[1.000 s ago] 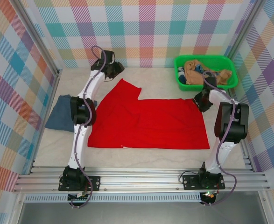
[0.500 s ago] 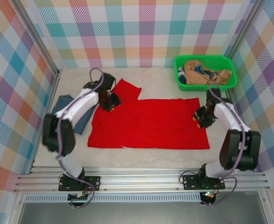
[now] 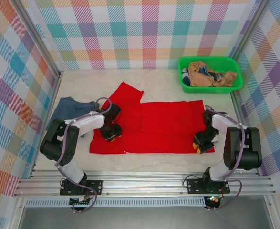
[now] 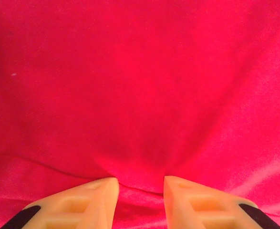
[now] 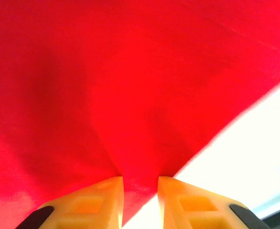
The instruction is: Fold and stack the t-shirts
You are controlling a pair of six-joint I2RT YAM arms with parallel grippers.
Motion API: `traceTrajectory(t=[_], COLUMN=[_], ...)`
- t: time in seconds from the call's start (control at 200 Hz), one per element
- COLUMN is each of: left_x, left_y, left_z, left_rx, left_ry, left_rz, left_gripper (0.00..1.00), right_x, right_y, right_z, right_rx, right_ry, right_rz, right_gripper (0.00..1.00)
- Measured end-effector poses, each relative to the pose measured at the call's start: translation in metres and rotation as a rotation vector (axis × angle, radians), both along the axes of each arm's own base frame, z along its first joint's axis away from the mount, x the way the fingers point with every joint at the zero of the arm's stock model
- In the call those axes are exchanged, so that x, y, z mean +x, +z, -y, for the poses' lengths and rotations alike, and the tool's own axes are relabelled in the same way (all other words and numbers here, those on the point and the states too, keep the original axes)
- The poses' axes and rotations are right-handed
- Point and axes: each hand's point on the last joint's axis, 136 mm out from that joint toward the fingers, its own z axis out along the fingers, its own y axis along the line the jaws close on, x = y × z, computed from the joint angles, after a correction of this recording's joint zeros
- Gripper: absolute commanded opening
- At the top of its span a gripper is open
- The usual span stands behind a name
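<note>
1. left gripper [image 3: 112, 135]: down on near-left corner of red shirt [image 3: 154, 125]. Fingertips [image 4: 99, 191] slightly apart, red cloth lying loose under them.
2. right gripper [image 3: 200, 143]: at near-right corner of same shirt, right by its edge. Fingertips [image 5: 106, 191] slightly apart, red cloth loose below the gap, pale table [image 3: 168, 81] showing beside.
3. red shirt: flat, mid-table, long axis L–R. One sleeve sticks out toward far left. Near hem runs approx. parallel to table front.
4. blue shirt [image 3: 69, 110]: bunched, just left of red shirt, partly under left arm. Touching or not: can't tell.
5. basket [image 3: 207, 59]: green, far-right corner, well apart from both shirts. Holds crumpled tan cloth [image 3: 211, 76] w/ a bit of blue in it.
</note>
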Motion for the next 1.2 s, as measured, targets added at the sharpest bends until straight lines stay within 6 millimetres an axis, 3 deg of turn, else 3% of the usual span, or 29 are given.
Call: traceTrajectory(t=[0.185,0.315,0.385,0.45,0.56,0.66,0.76,0.84,0.965,1.2], left_x=[-0.044,-0.054,-0.051,-0.042,-0.015,0.006,0.014,0.015,0.014,0.013], left_y=[-0.002,-0.002,-0.001,-0.001,0.0,0.0,0.001,0.002,0.003,0.024], left_z=[-0.003,-0.013,-0.014,-0.015,-0.013,-0.016,-0.017,-0.016,-0.016,-0.015], left_rx=[0.044,0.08,0.101,0.127,0.143,0.146,0.142,0.142,0.141,0.114], left_ry=[-0.045,-0.046,-0.06,-0.074,-0.075,-0.061,-0.065,-0.07,-0.073,-0.072], left_rz=[-0.037,-0.048,-0.052,-0.056,-0.036,-0.025,-0.017,-0.015,-0.015,0.024], left_gripper=[0.34,0.37,0.38,0.38,0.38,0.38,0.38,0.38,0.39,0.39], right_x=[-0.059,-0.067,-0.053,-0.024,0.027,0.06,0.074,0.068,0.056,-0.01], right_y=[0.004,0.009,0.018,0.03,0.043,0.032,0.01,-0.004,-0.005,-0.003], right_z=[-0.003,-0.003,-0.002,-0.002,0.001,0.004,0.006,0.009,0.012,0.015], right_rx=[-0.003,-0.009,-0.01,-0.002,0.005,0.015,0.012,0.0,-0.013,-0.036], right_ry=[-0.052,-0.071,-0.067,-0.041,0.019,0.051,0.067,0.064,0.022,-0.072], right_rz=[-0.155,-0.168,-0.103,0.022,0.193,0.216,0.181,0.109,0.066,-0.105], right_gripper=[0.25,0.26,0.3,0.34,0.33,0.31,0.25,0.25,0.24,0.27])
